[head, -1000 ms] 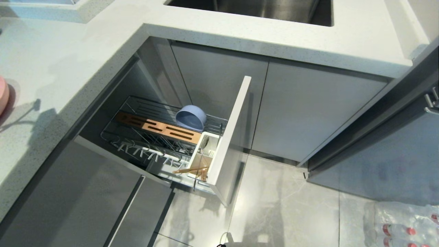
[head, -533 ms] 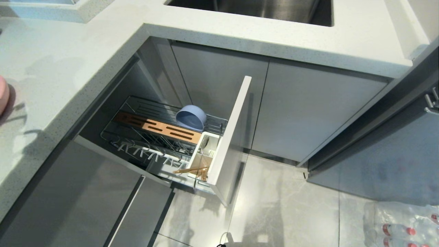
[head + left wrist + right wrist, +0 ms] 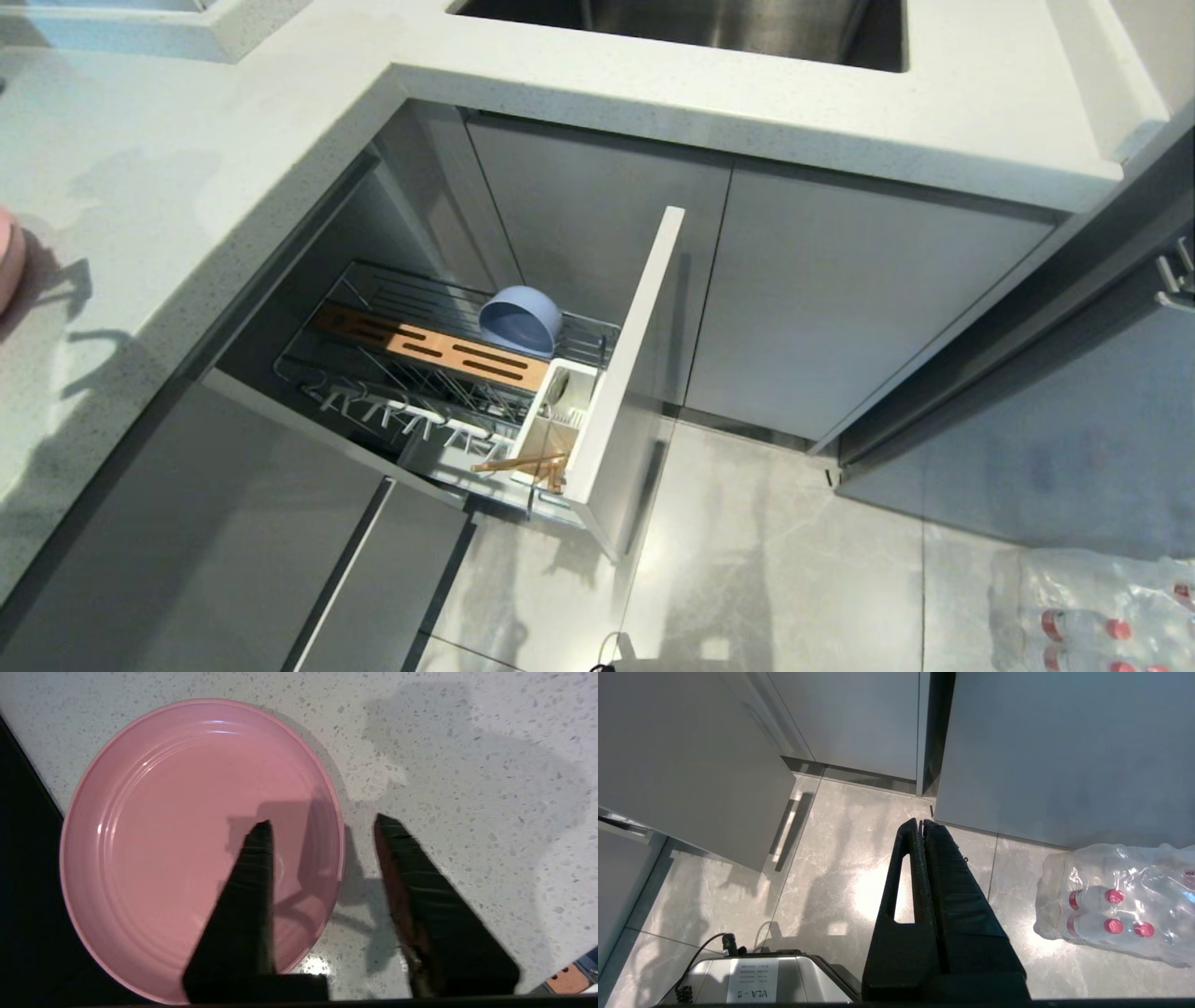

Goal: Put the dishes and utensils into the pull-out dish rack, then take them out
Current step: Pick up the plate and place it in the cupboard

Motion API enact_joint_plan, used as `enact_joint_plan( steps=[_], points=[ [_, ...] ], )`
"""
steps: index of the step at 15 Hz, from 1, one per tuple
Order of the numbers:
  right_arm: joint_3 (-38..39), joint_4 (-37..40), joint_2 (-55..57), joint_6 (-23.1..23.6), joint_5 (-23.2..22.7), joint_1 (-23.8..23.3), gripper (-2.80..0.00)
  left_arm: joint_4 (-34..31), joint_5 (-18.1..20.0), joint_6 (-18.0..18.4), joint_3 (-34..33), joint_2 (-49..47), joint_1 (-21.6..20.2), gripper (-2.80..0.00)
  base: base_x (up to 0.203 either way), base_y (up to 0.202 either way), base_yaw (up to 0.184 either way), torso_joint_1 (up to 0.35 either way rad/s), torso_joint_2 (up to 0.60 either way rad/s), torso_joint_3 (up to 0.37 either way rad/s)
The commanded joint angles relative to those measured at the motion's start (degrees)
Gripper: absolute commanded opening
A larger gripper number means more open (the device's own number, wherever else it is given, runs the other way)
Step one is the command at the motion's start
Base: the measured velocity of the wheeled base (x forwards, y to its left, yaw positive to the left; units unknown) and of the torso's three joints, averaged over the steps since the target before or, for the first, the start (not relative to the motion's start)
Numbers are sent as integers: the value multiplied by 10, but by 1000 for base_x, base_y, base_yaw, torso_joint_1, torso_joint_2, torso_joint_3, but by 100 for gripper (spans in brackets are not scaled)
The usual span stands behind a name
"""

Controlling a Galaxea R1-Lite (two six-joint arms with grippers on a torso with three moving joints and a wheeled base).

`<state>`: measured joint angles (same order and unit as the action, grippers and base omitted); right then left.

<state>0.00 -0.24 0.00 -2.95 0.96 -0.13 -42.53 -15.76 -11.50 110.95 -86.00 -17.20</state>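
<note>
Left gripper (image 3: pixel 320 823) above plate rim; rack partly loaded.

The pink plate (image 3: pixel 187 835) lies flat on the countertop (image 3: pixel 467 788), so the fingers stand apart, one over its floor, one outside the rim. The pull-out dish rack (image 3: pixel 624 373) stands open, bowl (image 3: pixel 519 320) in the basket, chopsticks (image 3: pixel 518 462) and spoon (image 3: pixel 557 385) in the cutlery holder (image 3: pixel 583 381). The right gripper (image 3: pixel 922 823), fingers together, hangs over the floor (image 3: pixel 831 868).
</note>
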Motion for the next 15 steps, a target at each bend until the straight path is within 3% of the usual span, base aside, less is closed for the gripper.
enact_joint_plan(
  steps=[1,7,15],
  points=[
    [0,0,0,0,0,0,-280,-3,-1,-1,0,-17,0,0,0,0,0,0,0,0],
    [0,0,1,0,0,0,-280,-4,-20,-2,-2,-50,-1,0,0,0,0,0,0,0],
    [0,0,0,0,0,0,-280,-2,-12,-6,0,-82,-15,0,0,0,0,0,0,0]
  ],
)
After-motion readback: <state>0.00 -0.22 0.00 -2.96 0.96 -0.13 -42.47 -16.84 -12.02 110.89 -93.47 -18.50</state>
